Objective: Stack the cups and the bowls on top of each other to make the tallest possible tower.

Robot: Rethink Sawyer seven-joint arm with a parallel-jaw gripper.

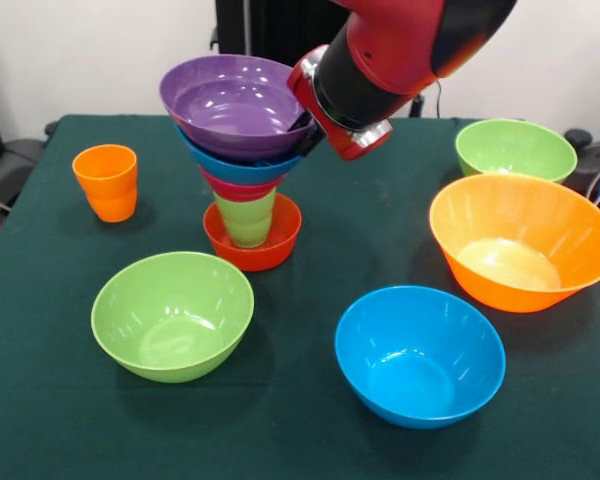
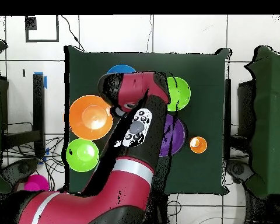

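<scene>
The tower stands at the table's middle back: a small red-orange bowl point(image 1: 255, 245) at the bottom, a light green cup point(image 1: 246, 218) in it, then a pink bowl point(image 1: 238, 188), a blue bowl point(image 1: 230, 166) and a purple bowl point(image 1: 235, 100) on top, tilted toward the camera. My gripper point(image 1: 308, 130) is at the purple bowl's right rim, mostly hidden behind the red wrist. In the overhead view the arm covers most of the purple bowl point(image 2: 177, 137). The orange cup point(image 1: 107, 182) stands alone to the left; it also shows in the overhead view point(image 2: 198, 144).
Loose bowls lie around the tower: a lime green one point(image 1: 172, 315) front left, a blue one point(image 1: 420, 355) front right, the very large orange one point(image 1: 525, 240) at the right and another lime green one point(image 1: 515, 148) behind it.
</scene>
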